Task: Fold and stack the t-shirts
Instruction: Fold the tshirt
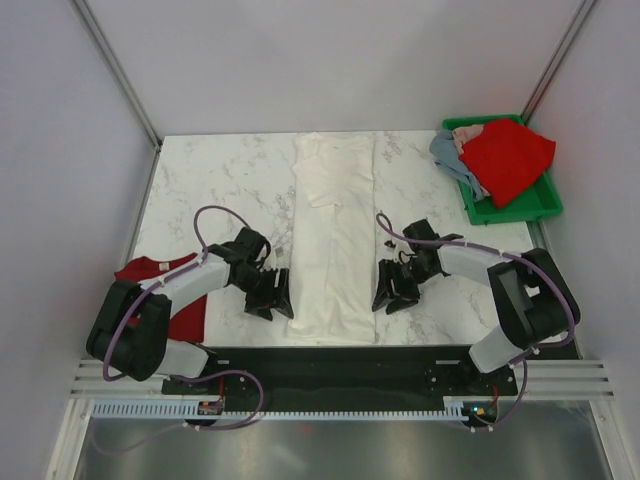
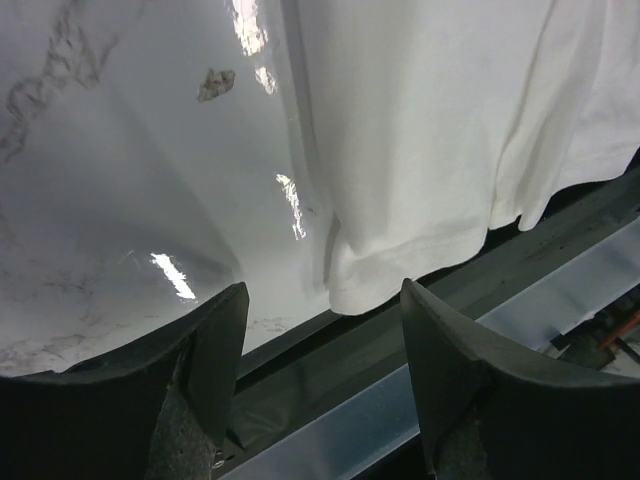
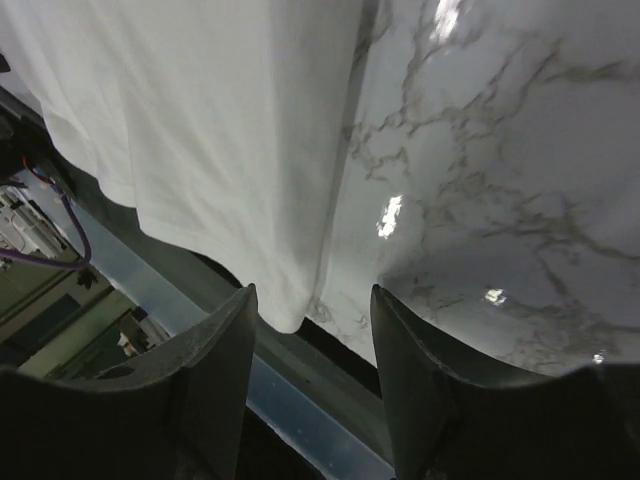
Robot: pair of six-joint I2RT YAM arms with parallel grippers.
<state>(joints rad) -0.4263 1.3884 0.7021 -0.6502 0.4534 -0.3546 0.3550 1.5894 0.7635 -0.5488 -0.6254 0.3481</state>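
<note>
Showing a white t-shirt (image 1: 332,240) folded into a long strip down the middle of the marble desk (image 1: 230,180), near hem at the front edge. With left hand (image 1: 276,296) and right hand (image 1: 394,291) both released, fingers spread on nothing, each just beside a near corner of that hem. At far right, heaped in a green bin (image 1: 528,208), red t-shirt (image 1: 508,155) beside grey-blue t-shirt (image 1: 447,150); under the left arm, second red t-shirt (image 1: 188,318).

Overhead; close wrists; likely shared t-shirt (image 1: 330,230)
</note>
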